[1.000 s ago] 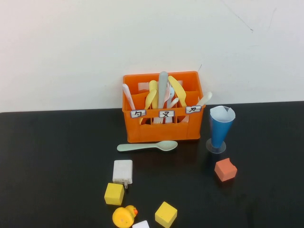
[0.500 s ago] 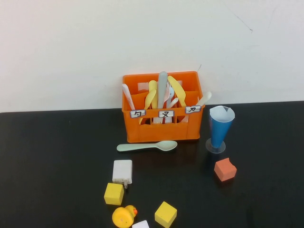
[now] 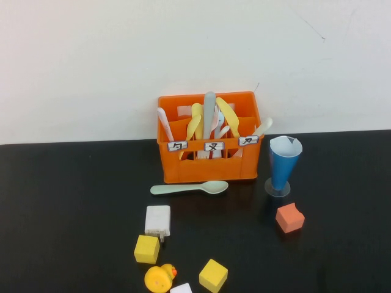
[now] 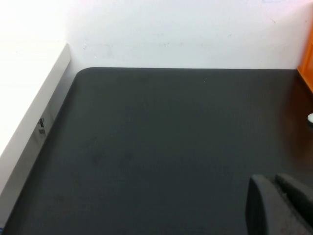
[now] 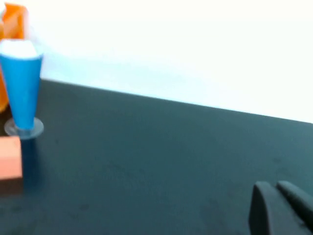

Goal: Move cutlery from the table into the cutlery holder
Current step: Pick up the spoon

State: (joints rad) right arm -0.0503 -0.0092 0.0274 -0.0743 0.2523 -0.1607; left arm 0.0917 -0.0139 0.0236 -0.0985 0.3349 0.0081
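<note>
Mint-green spoon (image 3: 189, 188) flat on table (image 3: 73, 201), just before orange cutlery holder (image 3: 208, 160), long axis left-right, bowl rightward. Left gripper (image 4: 281, 205) fingers together, spoon toward its right. Right gripper (image 5: 281, 208) fingers together, right of blue cone cup (image 3: 284, 163). Nearer arm unclear.

The high camera looks down from the robot's side at the black table (image 3: 73, 201) and far wall, while both wrist cameras skim low over it, the right one sharing the blue cone cup (image 5: 20, 85) (image 3: 284, 162).

orange crate (image 3: 208, 168), mint-green spoon (image 3: 189, 188), black table (image 3: 73, 207)
</note>
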